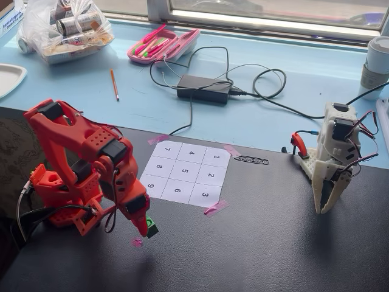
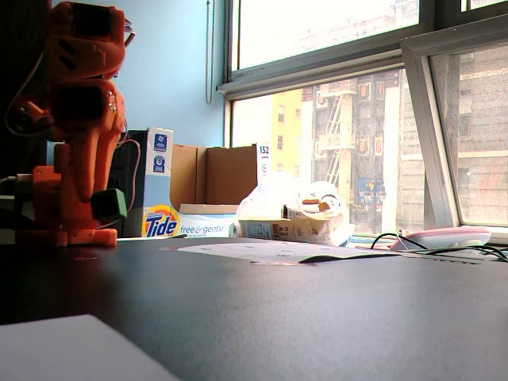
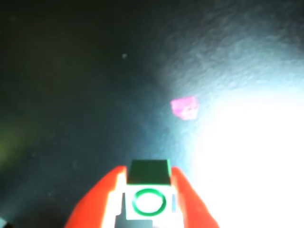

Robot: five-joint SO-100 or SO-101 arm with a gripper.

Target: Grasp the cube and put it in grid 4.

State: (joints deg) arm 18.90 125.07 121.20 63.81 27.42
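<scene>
Hand (image 3: 148, 199) seemingly pinches the cube (image 3: 149, 183) between both fingers.

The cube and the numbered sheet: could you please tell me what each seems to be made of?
The cube looks like hard green plastic with a matte finish: flat faces, crisp edges and a ring on one face, perhaps printed or moulded. The tool is closed on it. The numbered sheet looks like plain white paper, thin and flat, with black digits and pink tape at its corners.

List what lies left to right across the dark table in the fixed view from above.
Orange arm → cube held in the gripper → numbered sheet, with grid 4 in its far row → black strip → white arm.
</scene>
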